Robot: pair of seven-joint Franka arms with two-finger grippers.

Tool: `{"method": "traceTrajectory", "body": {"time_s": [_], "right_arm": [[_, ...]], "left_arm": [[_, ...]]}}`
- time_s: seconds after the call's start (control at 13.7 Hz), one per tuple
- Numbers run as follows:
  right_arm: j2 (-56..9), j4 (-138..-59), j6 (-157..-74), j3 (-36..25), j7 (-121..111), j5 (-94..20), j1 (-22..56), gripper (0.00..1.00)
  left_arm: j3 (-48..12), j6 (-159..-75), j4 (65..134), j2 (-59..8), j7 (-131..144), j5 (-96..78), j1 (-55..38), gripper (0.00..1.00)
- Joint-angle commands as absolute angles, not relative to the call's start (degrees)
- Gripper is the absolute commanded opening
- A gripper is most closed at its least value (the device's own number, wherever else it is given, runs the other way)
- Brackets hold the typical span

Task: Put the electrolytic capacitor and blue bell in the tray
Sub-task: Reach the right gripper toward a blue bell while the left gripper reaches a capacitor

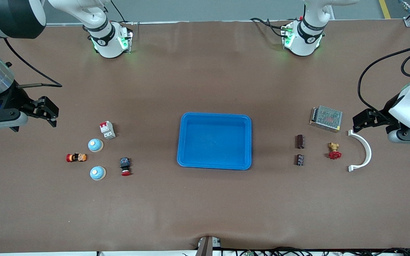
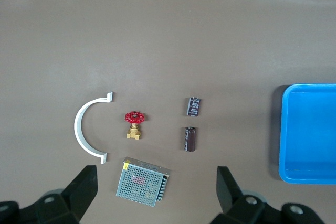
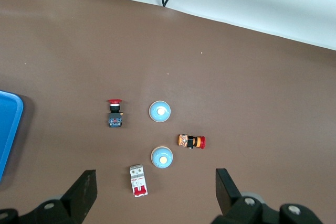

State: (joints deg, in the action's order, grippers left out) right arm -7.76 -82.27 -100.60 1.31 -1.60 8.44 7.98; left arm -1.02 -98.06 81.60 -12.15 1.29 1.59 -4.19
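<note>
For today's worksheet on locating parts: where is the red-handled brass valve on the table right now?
In the front view, the red-handled brass valve lies toward the left arm's end of the table, between the two dark capacitors and the white curved bracket, nearer the camera than the metal mesh box.

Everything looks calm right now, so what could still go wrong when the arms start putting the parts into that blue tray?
Two alike capacitors lie close together, so the open left gripper might nudge one while taking the other. Two blue bells are domed, so the open right gripper may slip off.
</note>
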Motion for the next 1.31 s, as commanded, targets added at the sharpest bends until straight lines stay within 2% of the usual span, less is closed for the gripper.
{"method": "traceTrajectory", "body": {"time_s": [0.0,0.44,1.24], "right_arm": [[-7.82,-81.91,-100.20,1.32,-1.32,8.96,7.91,1.00],[-7.91,-82.00,-100.20,1.41,-1.14,8.96,8.17,1.00],[-10.63,-81.74,-101.25,1.23,-0.97,6.86,6.95,1.00]], "left_arm": [[-1.14,-98.35,82.18,-11.60,1.75,2.99,-4.48,1.00],[-2.02,-98.61,82.26,-12.83,12.56,1.32,-5.01,1.00],[-3.34,-97.29,84.02,-12.30,7.42,-1.21,-3.87,1.00]]}}
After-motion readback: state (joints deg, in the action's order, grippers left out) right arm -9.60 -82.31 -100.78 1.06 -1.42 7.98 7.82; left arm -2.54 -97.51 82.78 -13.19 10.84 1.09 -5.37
